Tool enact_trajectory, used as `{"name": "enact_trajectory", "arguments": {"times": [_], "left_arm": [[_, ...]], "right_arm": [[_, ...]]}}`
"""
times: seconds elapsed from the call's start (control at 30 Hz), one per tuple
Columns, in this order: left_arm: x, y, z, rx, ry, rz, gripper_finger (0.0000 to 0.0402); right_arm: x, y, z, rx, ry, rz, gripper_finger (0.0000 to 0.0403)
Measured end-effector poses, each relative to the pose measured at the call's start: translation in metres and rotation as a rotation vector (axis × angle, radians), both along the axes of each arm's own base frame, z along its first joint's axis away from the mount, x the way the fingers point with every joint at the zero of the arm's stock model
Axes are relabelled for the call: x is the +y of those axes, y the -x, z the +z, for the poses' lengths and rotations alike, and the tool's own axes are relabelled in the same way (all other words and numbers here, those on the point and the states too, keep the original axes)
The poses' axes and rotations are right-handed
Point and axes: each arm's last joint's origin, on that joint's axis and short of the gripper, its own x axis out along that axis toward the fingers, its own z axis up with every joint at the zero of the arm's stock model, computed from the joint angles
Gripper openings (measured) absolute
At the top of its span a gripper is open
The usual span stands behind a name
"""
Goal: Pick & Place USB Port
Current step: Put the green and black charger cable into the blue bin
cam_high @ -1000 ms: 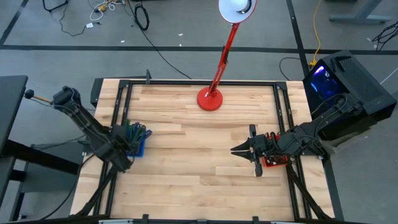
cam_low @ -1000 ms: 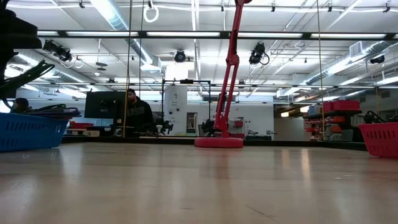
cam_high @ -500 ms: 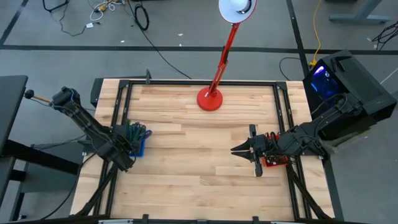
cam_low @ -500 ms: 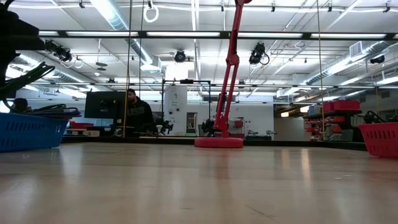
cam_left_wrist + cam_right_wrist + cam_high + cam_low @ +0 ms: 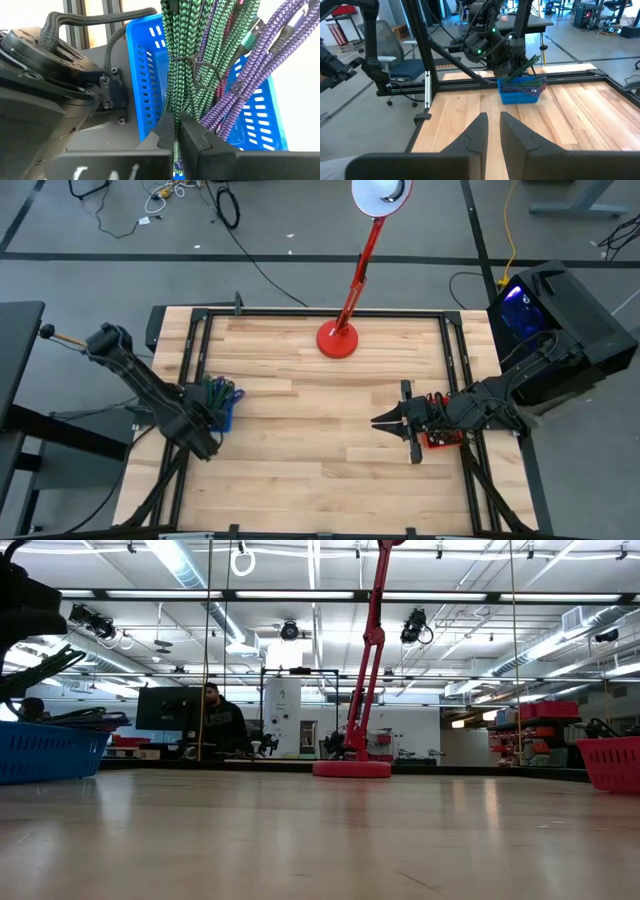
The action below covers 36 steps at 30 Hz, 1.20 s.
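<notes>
While the left arm's fingers [image 5: 176,142] are shut on nothing above the green braided cables [image 5: 176,90] at the blue basket [image 5: 145,85] by the left edge of the surface [image 5: 320,460], the thing to do well, I'd judge, is open them and go down slowly to grasp one, so that strand can slide free of the purple cables [image 5: 260,65] bundled beside it and the basket stays put. They look tangled and may drag along. Over at the right edge, the right arm's fingers [image 5: 492,131] wait nearly together, holding nothing, above the bare wood near a red basket [image 5: 437,440]. A red lamp [image 5: 337,338] stands at the far edge, well clear.
</notes>
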Motion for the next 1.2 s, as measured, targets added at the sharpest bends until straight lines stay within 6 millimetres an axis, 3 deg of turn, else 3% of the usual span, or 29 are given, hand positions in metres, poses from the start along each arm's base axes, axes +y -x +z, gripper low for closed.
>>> {"name": "enact_trajectory", "arguments": {"times": [0.63, 1.2], "left_arm": [[-0.008, -0.012, -0.016, 0.074, -0.045, -0.002, 0.001], [-0.001, -0.012, -0.014, 0.101, -0.094, 0.01, 0.0131]], "right_arm": [[0.0, 0.0, 0.0, 0.001, 0.0, 0.0, 0.0052], [0.0, 0.0, -0.001, 0.007, 0.004, 0.0, 0.0052]]}}
